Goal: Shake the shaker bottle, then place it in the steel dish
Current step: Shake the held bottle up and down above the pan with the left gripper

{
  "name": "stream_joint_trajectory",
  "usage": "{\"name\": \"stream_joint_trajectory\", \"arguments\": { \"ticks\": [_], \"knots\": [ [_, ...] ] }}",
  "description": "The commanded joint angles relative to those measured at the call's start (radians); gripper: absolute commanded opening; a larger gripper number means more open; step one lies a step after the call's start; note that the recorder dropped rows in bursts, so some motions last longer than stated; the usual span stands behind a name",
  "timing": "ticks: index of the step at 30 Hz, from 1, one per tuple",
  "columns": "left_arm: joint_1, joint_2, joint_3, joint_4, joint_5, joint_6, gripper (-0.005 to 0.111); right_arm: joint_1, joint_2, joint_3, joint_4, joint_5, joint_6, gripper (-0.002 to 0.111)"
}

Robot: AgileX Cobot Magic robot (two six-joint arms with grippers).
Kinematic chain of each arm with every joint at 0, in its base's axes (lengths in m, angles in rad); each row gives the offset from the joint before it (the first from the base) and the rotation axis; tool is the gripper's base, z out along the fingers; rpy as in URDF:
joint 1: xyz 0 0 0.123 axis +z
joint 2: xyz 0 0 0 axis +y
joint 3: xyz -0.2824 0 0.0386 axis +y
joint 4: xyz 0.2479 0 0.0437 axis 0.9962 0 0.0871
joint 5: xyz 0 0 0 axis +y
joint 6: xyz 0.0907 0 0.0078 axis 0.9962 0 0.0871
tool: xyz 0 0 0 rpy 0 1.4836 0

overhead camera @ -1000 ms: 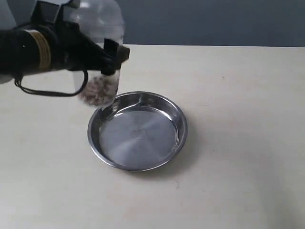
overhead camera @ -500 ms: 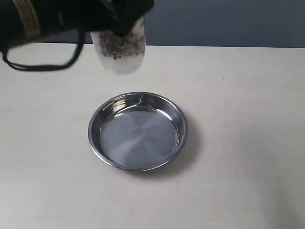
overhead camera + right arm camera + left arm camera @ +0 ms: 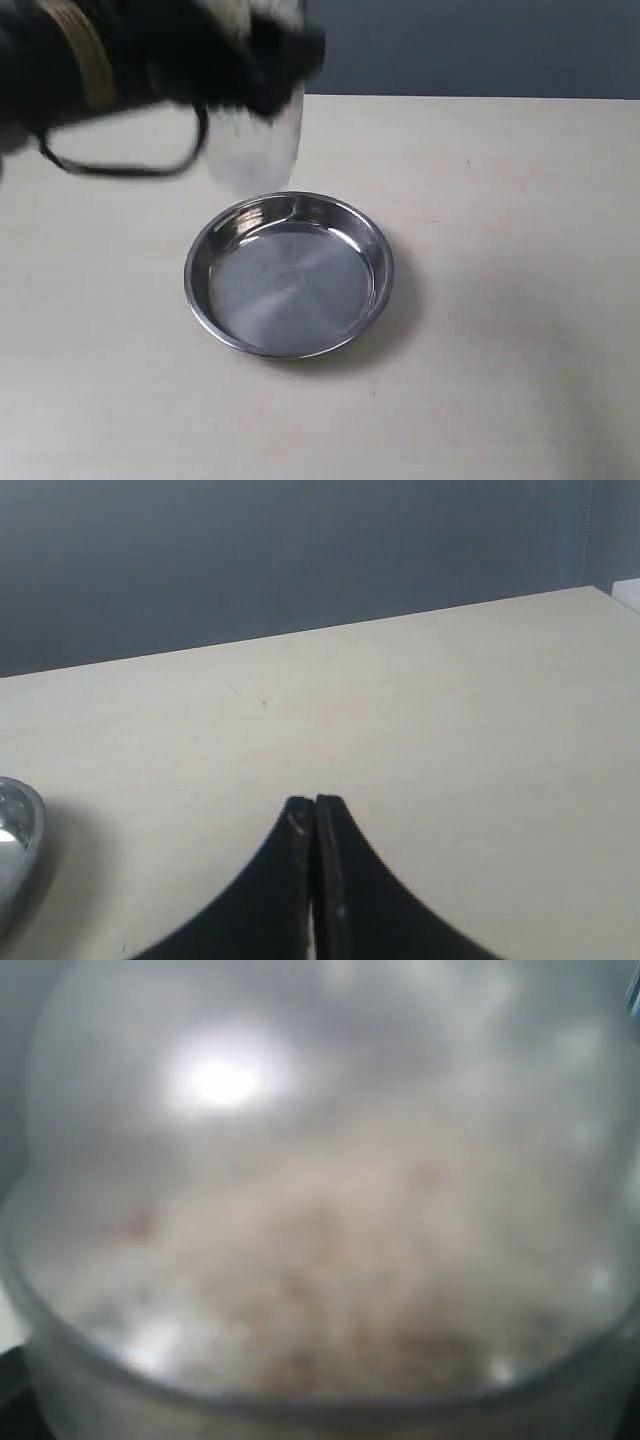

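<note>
The shaker bottle (image 3: 252,148) hangs blurred in the air just behind the far left rim of the steel dish (image 3: 289,274). My left gripper (image 3: 262,70) is shut on the bottle, its black arm reaching in from the left. In the left wrist view the bottle (image 3: 320,1220) fills the frame, frosted and blurred, with brown bits tumbling inside; the fingers are hidden. The dish holds nothing. My right gripper (image 3: 315,802) is shut on nothing above bare table, with the dish's rim (image 3: 14,840) at the frame's edge.
The beige table (image 3: 500,250) spreads around the dish, with a dark blue wall (image 3: 470,45) behind it. A black cable (image 3: 120,165) loops below the left arm.
The bottle swung up and right from beside the dish's left rim, then dropped lower again. Motion blur has grown. The dish has stayed put.
</note>
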State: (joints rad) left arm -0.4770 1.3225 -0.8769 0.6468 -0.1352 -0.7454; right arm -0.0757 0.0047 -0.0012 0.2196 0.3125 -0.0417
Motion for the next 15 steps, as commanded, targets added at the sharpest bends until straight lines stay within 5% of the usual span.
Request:
{"name": "stream_joint_trajectory", "arguments": {
  "ticks": [1, 4, 7, 12, 15],
  "knots": [
    [-0.003, -0.083, -0.118, 0.025, -0.073, 0.057, 0.000, -0.003, -0.005, 0.001, -0.005, -0.010, -0.002, -0.001],
    [-0.029, -0.034, -0.041, -0.002, 0.065, 0.023, 0.000, -0.003, -0.005, 0.001, -0.005, -0.008, -0.002, -0.001],
    [-0.032, 0.073, 0.035, -0.037, 0.064, 0.011, 0.000, -0.003, -0.005, 0.001, -0.005, -0.008, -0.002, -0.001],
    [-0.032, -0.089, -0.089, 0.036, 0.018, 0.041, 0.000, -0.003, -0.005, 0.001, -0.005, -0.008, -0.002, -0.001],
    [-0.034, 0.007, 0.037, 0.005, 0.032, 0.024, 0.000, -0.003, -0.005, 0.001, -0.005, -0.008, -0.002, -0.001]
  ]
}}
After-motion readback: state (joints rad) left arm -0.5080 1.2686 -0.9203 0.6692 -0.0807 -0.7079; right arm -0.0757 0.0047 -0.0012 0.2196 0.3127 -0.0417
